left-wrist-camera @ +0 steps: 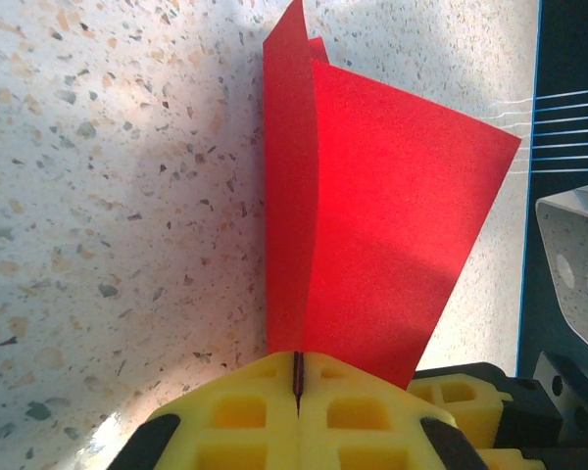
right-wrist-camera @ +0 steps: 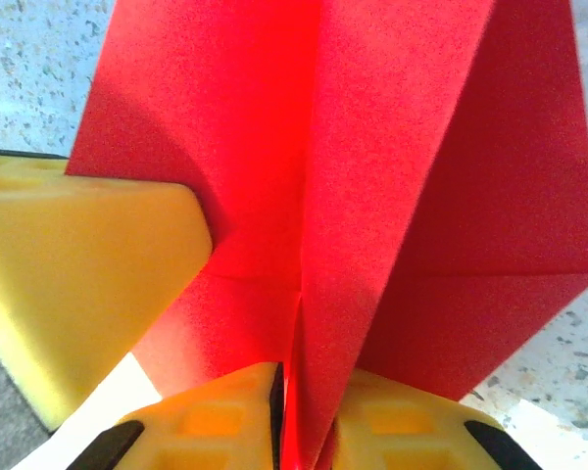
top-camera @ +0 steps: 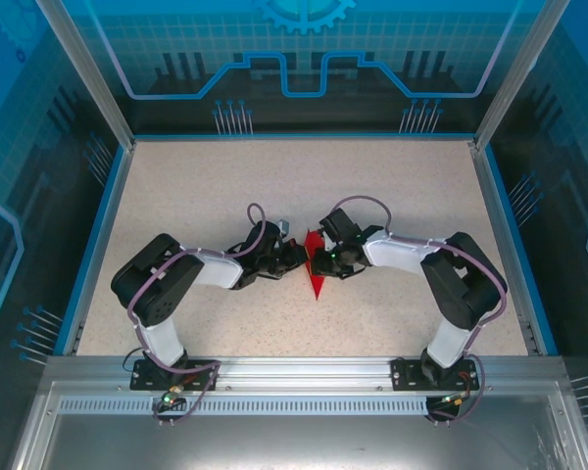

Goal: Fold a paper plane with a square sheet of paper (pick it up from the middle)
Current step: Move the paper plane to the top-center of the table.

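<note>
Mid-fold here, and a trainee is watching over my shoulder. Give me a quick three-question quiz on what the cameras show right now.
1. True or false: the left gripper stands open and clear of the red paper.
2. Short answer: what lies between the fingers of the right gripper?
3. Pick one. In the top view, the red paper sits: A) at the far edge, B) between the two grippers, C) beside the right arm's base.

Key: 1 false, it is shut on the red paper; 2 the red paper; 3 B.
</note>
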Controlling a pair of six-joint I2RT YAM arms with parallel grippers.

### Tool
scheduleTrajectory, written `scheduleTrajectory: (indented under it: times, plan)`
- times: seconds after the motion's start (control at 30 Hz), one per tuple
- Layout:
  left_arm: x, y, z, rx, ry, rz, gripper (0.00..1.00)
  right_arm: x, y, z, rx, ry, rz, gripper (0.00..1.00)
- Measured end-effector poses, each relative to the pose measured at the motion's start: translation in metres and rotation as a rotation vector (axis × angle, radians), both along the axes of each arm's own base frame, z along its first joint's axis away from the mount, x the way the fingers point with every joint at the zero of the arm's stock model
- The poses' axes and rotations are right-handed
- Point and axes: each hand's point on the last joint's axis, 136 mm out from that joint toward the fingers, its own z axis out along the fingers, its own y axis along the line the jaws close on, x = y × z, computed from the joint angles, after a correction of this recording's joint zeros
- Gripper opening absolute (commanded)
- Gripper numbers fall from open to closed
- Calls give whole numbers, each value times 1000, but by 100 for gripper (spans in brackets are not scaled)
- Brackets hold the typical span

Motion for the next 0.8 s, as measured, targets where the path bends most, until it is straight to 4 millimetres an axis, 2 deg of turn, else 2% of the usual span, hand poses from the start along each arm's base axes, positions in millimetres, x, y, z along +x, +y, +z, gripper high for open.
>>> scheduleTrajectory:
  times: [0.13, 0.23, 0.33, 0.37, 0.47, 0.63, 0.8]
  plan:
    - [0, 0, 0, 1, 1, 0, 11, 1, 0, -4, -8, 8, 0, 11]
    - [-1, 1, -2, 6, 6, 1, 29, 2, -1, -3, -21, 6, -3, 7]
    - [0, 8, -1, 20, 17, 15, 42, 3, -7, -3, -60, -2, -4, 6]
    - [1, 12, 2, 26, 18, 24, 51, 4, -9, -2, -73, -6, -1, 6]
    - [4, 25, 17, 41, 3, 63, 66, 7, -18, 2, -129, -28, 9, 7]
    - [7, 56, 39, 134, -29, 156, 82, 14, -30, 8, -212, -63, 21, 9]
    - [6, 86, 41, 293, -8, 241, 90, 21, -36, 6, -264, -68, 23, 13]
